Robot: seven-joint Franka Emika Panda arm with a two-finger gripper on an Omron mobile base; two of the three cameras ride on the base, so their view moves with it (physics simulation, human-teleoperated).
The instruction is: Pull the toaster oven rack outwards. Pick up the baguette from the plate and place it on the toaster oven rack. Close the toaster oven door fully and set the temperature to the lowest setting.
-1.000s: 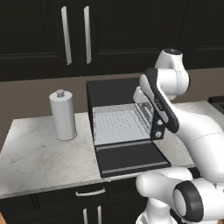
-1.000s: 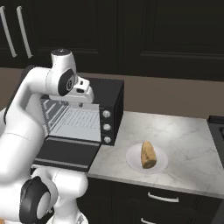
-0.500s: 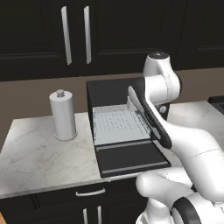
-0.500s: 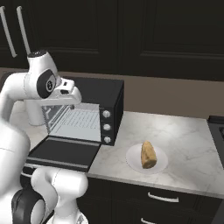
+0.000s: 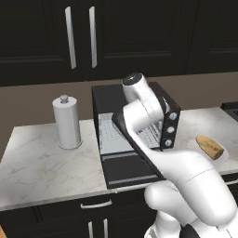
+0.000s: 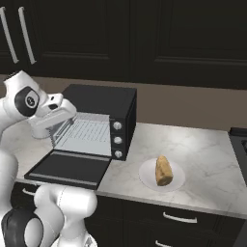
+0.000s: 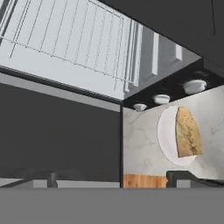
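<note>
The black toaster oven (image 6: 103,103) stands on the counter with its door (image 6: 67,169) folded down flat. The silver wire rack (image 6: 89,132) lies level in the cavity, and its front edge reaches the oven's mouth. My gripper (image 7: 111,179) is open, its tips wide apart with nothing between them. It hovers above the door (image 7: 57,135), in front of the rack (image 7: 74,39). My hand (image 6: 53,116) hangs to the left of the oven's opening. The tan baguette (image 6: 164,170) lies on the white plate (image 6: 144,173), to the right of the oven's three knobs (image 6: 116,140).
A white cylindrical canister (image 5: 67,122) stands on the marble counter (image 5: 42,167) left of the oven. Dark cabinets with bar handles (image 5: 69,30) run along the wall above. A stove edge (image 6: 239,140) borders the counter on the right. My arm (image 5: 144,116) hides part of the oven in the left base view.
My hand has drawn back from the oven's mouth and swung left, out over the open door. Its jaws have spread wider. The rack, door and baguette have stayed put.
</note>
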